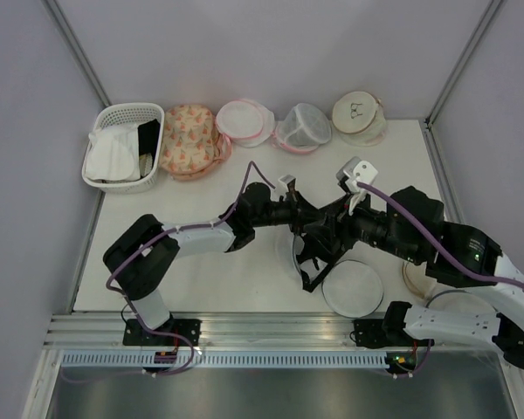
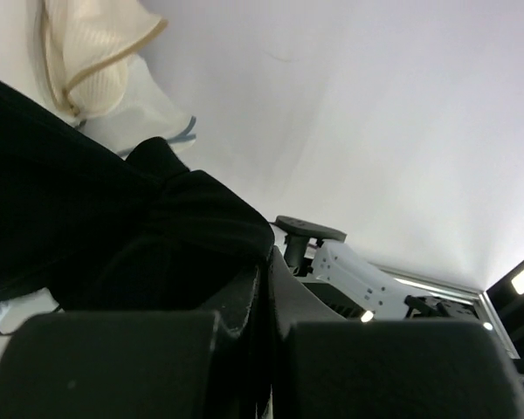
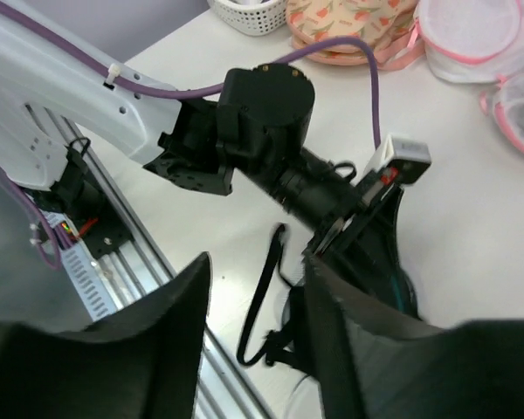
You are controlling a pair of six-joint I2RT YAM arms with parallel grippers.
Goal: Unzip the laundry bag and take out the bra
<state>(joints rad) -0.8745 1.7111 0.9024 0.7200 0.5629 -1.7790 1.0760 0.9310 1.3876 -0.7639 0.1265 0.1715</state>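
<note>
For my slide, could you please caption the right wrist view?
Left gripper shut on the black bra, straps dangling, seen between the right gripper's open fingers.

Both arms crowd mid-table above the laundry bag (image 1: 351,288); bare table (image 1: 210,279) lies before the basket (image 1: 122,147).

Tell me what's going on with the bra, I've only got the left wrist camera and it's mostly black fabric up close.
Observer: From above, the left pincer is shut on the bra, and its straps dangle toward the table.
Operator: Where's the laundry bag?
Observer: The laundry bag lies on the table just right of the dangling straps, near the right arm's base.
Operator: And the right pincer?
Observer: The right pincer is open and holds nothing. It faces the left one at close range.
</note>
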